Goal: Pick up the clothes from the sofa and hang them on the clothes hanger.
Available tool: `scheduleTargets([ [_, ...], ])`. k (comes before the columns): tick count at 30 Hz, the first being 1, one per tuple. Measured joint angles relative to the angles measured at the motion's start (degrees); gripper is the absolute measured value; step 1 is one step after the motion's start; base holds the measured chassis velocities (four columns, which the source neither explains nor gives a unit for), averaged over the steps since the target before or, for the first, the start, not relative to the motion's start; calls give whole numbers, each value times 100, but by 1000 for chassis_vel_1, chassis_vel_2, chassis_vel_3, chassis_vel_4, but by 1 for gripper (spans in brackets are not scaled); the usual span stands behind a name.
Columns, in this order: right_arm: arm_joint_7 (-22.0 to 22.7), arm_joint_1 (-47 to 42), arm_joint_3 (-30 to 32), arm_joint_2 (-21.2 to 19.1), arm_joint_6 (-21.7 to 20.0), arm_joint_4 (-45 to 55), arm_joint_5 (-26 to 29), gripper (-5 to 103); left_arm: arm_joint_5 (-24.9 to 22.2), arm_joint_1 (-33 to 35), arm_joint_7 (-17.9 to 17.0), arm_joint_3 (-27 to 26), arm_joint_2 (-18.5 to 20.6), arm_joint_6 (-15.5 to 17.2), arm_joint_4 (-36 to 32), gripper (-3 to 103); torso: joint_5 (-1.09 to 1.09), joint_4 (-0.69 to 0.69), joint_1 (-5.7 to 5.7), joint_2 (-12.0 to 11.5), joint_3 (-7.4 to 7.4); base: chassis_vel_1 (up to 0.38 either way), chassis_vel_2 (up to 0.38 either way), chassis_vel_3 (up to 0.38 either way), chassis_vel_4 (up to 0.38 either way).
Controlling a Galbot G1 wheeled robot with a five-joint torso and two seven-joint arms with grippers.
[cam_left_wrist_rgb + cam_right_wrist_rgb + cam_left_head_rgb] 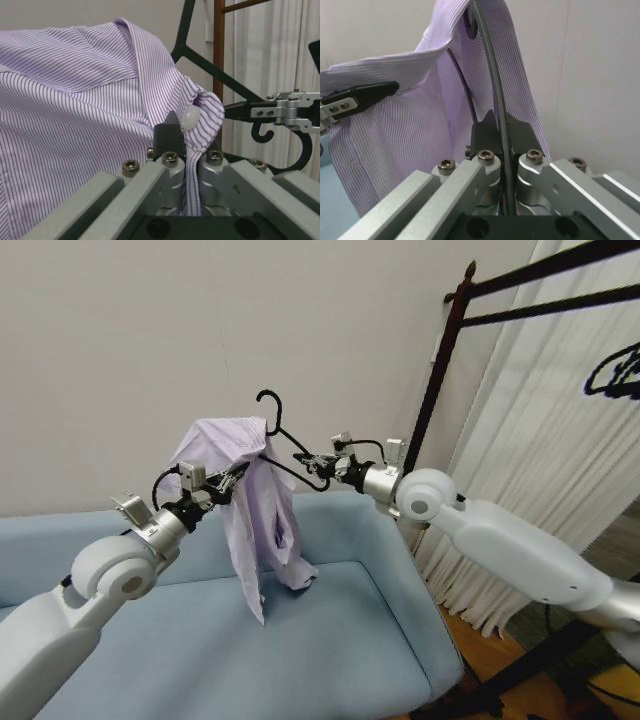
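Left gripper (pixel 230 478) clamped on front edge of purple striped shirt (pixel 262 510), right gripper (pixel 322 466) clamped on black hanger (pixel 186 22) under collar, above sofa (pixel 330 640) seat.

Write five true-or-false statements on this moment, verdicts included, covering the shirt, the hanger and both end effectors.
1. The left end effector is shut on the striped shirt. True.
2. The right end effector is shut on the black hanger. True.
3. The striped shirt lies flat on the sofa. False: it is held up, draped over the black hanger.
4. The black hanger is hooked on the clothes rack. False: it is held apart from it.
5. The hanger's hook is covered by cloth. False: it rises bare above the collar.
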Motion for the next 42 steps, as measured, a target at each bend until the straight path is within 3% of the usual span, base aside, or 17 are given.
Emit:
scheduleTargets([
  [10,101,7,-118,186,21,-37,-46,2,-57,27,0,-64,63,0,-152,0,0,1,0,0,0,0,0,0,0],
  [19,-111,-22,149,-260,30,-26,-13,2,-47,453,11,-515,101,-17,-166,0,1,-1,0,0,0,0,0,0,0],
  [28,-161,-4,213,-227,30,-66,-14,2,88,538,-102,-509,82,2,-230,-1,0,1,0,0,0,0,0,0,0],
  [31,-189,47,221,-225,32,-112,-21,2,111,548,-138,-489,63,30,-235,15,0,1,0,0,0,0,0,0,0],
  [33,-195,53,221,-227,31,-124,-32,2,113,548,-139,-483,60,33,-232,15,1,0,0,0,0,0,0,0,0],
  [39,-289,80,224,-271,24,-161,-133,2,109,549,-143,-490,68,41,-153,42,0,0,0,0,0,0,0,0,0],
  [42,-427,99,225,-295,22,-240,-267,2,93,582,-140,-560,89,41,-127,47,0,0,0,0,0,0,0,0,0],
])
